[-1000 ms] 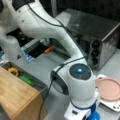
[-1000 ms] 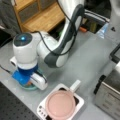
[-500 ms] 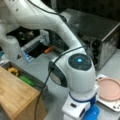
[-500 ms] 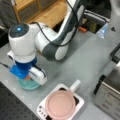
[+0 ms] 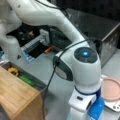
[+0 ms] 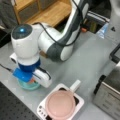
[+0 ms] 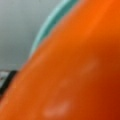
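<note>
In a front view the gripper (image 6: 29, 79) has risen since the earlier frame above a teal bowl (image 6: 28, 85), gripping an orange thing (image 7: 75, 75) (it fills the wrist view), a pink pan (image 6: 60, 104) at four o'clock.

White arm (image 6: 62, 40), blue band, black cable (image 5: 51, 80)

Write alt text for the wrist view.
An orange object fills nearly the whole frame, very close to the camera. Behind it, a teal rim curves against grey table. The pincer does not show.
</note>
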